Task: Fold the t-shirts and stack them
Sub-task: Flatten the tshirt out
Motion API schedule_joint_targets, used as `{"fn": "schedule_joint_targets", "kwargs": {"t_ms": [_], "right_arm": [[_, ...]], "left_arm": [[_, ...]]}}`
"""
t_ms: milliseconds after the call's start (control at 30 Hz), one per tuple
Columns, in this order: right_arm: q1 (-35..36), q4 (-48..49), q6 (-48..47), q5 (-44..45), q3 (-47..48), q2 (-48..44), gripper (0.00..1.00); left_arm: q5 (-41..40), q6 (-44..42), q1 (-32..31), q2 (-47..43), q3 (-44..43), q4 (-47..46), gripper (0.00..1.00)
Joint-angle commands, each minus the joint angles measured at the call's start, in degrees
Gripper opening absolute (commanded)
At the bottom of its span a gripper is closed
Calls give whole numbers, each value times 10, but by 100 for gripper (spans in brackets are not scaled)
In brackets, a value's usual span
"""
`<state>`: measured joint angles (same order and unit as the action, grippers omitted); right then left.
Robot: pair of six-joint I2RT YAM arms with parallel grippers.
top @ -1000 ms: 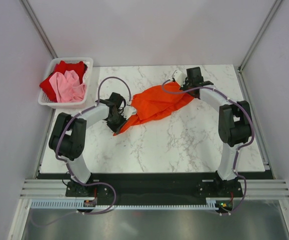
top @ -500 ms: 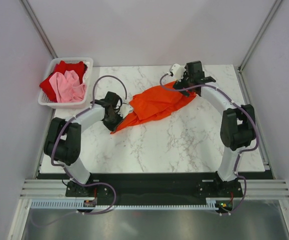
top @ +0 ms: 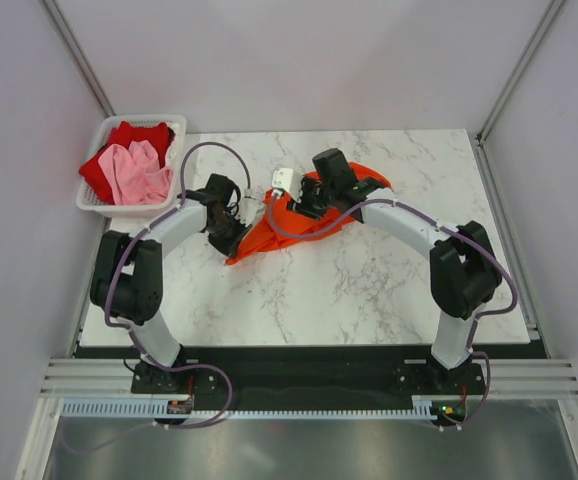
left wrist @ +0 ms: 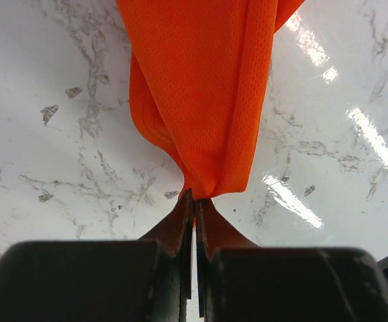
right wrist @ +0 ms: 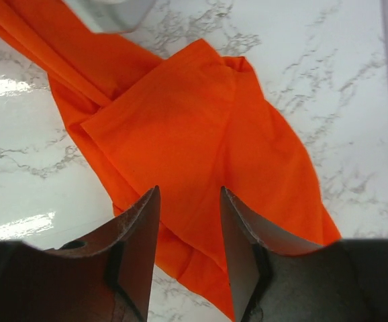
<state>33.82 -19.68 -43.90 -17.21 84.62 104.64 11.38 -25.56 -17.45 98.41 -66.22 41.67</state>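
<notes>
The bright orange-red t-shirt (top: pixel 269 232) lies bunched on the marble table, just left of centre. My left gripper (top: pixel 233 228) is at its left end and is shut on a gathered fold of the cloth (left wrist: pixel 207 87), which fans out from the closed jaws (left wrist: pixel 194 198). My right gripper (top: pixel 304 200) hovers over the middle of the shirt. Its jaws (right wrist: pixel 189 191) stand open with nothing between them, and the orange cloth (right wrist: pixel 180 121) lies below. The deeper red t-shirt (top: pixel 137 134) and the pale pink t-shirt (top: pixel 134 172) lie heaped in the basket.
The white slatted basket (top: pixel 145 119) stands at the table's far left corner. Bare marble (top: pixel 369 290) runs across the front and right of the table. Grey walls close in the left, right and back sides.
My right gripper let go of the shirt's far right corner, opened, and swung left over the shirt's middle. My left gripper closed on the left end. The shirt lies much as before.
</notes>
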Motion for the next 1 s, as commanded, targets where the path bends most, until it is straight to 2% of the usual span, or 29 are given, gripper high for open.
{"fn": "schedule_joint_targets", "kwargs": {"t_ms": [0,500,967], "right_arm": [[12,23,-30,-25,-5,26,48],[65,26,-83,-56,-16,76,52],[81,30,-109,-26,-2,122,54]], "left_arm": [[67,28,7,24,-45,37,2],[97,54,36,58,-83,54,2],[91,59,39,64,-89,55,2]]}}
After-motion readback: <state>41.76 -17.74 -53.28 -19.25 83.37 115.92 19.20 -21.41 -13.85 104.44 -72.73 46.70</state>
